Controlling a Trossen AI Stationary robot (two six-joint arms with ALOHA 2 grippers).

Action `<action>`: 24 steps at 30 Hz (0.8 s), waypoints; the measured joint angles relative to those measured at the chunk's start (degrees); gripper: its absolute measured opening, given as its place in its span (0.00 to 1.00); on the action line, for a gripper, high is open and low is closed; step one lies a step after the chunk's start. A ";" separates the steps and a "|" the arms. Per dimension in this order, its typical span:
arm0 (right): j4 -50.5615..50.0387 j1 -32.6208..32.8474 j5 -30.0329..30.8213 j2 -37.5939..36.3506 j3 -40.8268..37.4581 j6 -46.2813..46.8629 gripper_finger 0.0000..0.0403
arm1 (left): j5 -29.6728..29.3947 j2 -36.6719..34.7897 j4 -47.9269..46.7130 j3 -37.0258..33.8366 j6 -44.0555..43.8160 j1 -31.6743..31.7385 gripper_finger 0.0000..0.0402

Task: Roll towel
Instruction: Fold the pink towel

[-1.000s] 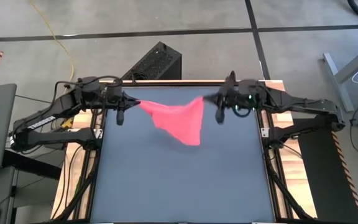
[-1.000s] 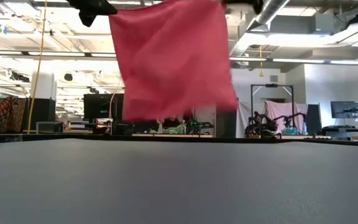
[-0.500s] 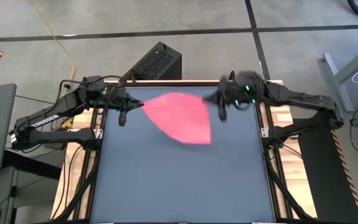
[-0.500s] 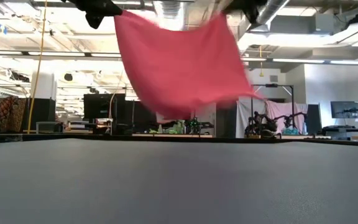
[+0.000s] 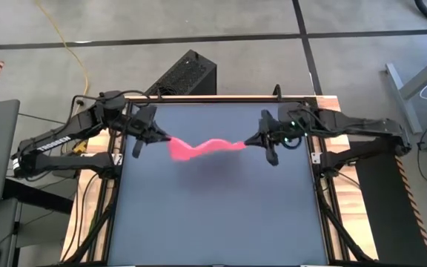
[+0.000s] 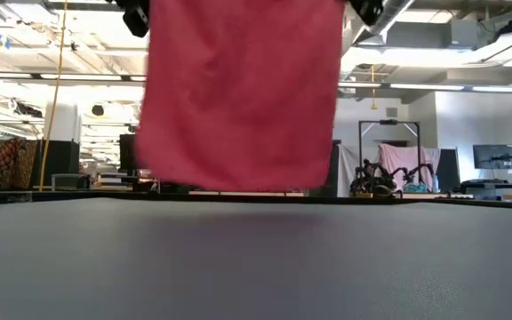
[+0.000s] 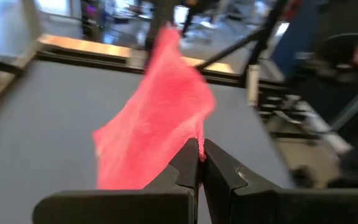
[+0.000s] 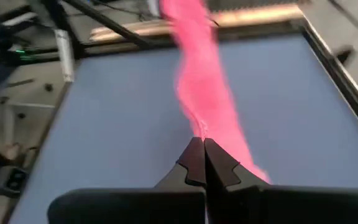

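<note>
Each gripper, left [image 5: 154, 135] and right [image 5: 254, 141], clenches a towel [image 5: 202, 147] corner; it seemingly hangs clear of the desk [image 5: 213, 215], so jerking could tear it free

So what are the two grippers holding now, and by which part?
The bright pink soft towel, by its two upper corners: left gripper on one, right gripper on the other.

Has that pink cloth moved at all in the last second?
Yes. The towel swung from billowing toward the table's near side to hanging straight down between both grippers.
</note>
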 joint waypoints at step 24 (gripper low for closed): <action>1.54 16.49 10.04 2.57 -0.01 10.79 0.04 | -25.97 -0.06 -1.31 -1.41 -5.10 -32.38 0.00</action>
